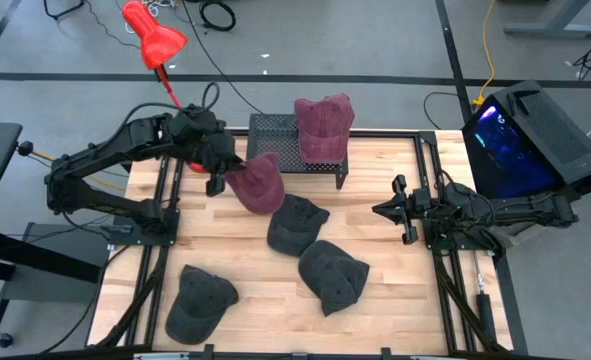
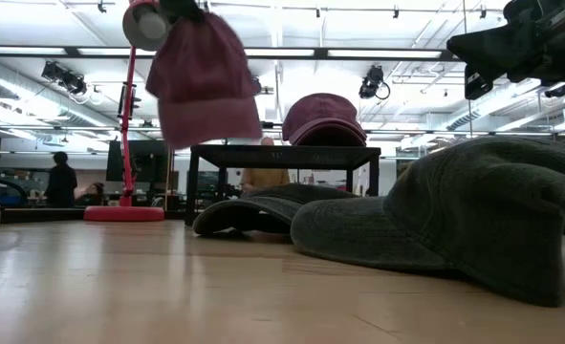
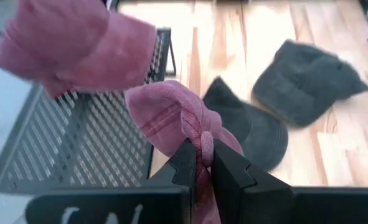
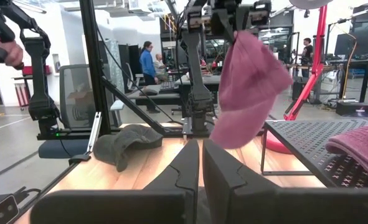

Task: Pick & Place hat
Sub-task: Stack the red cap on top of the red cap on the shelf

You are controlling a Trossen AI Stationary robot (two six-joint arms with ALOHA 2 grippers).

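The left gripper fingers pinch the maroon hat, which hangs below them.

a maroon hat was pinched by a fold of its fabric between the closed fingers of the left gripper, and was hung limp below them, clear of the table. a second maroon hat was draped over the black mesh rack just beyond those fingers. three dark grey hats were laid flat on the wooden tabletop, farther from the fingers.
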